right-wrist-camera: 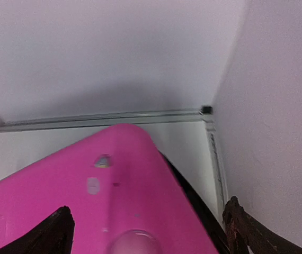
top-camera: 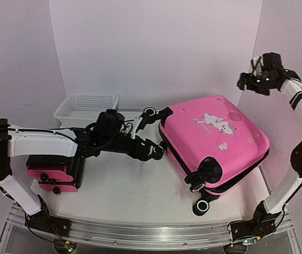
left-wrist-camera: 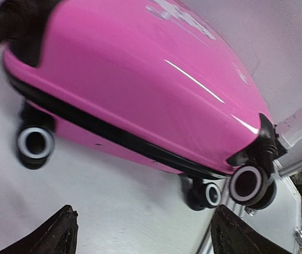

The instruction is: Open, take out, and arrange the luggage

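White tabletop, white walls on three sides, a metal rail along the near edge. From the left we count one white mesh basket at the back and one smaller pink case under the left arm. Left gripper: fingers spread, holding nothing, near the luggage. One luggage, shut, lying right of centre, sticker face up. Right gripper raised above its far right corner, fingers spread wide. Two arms.

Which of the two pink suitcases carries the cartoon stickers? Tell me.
The large suitcase on the right, stickers on its top shell; the small pink case at left shows none.
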Motion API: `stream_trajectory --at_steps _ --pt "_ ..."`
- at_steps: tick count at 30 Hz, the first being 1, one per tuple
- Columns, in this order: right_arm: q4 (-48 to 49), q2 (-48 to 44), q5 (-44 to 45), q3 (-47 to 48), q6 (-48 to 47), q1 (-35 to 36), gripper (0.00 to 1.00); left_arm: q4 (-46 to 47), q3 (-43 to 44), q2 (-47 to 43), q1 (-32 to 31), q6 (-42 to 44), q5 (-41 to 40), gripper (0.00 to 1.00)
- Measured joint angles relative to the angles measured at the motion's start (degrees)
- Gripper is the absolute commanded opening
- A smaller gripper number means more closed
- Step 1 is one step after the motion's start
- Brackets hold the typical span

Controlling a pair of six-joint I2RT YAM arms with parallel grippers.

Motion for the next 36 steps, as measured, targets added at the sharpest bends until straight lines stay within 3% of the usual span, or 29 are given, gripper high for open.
stream_trajectory --at_steps 3,5,10,16,24,30,36 --pt "-3.7 0.2 -5.5 -1.2 4.8 -12.2 0.98 0.2 5.1 6.0 -5.7 -2.7 2.2 0.88" --pt "-6.3 1.0 -9.2 -3.1 7.1 -15.2 0.98 0.7 7.4 8.8 -8.7 -4.3 3.3 0.88" --pt "-9.7 4.3 -17.2 -7.6 10.3 -15.6 0.98 2.1 10.7 13.7 -11.3 -7.2 6.7 0.89" --pt "-10.1 5.1 -20.0 -11.3 11.3 -17.0 0.98 3.5 15.2 19.3 -11.1 -9.8 8.0 0.89" --pt "-4.3 2.5 -20.7 -18.7 11.3 -17.7 0.98 4.0 19.6 24.2 -6.0 -13.6 9.2 0.88" --pt "4.1 -2.9 -18.3 -26.9 13.0 -14.0 0.98 4.0 20.9 25.4 1.8 -13.9 11.2 0.88" --pt "11.4 -9.8 -20.5 -32.7 19.3 0.2 0.98 4.1 23.8 27.9 8.3 -13.9 12.0 0.88"
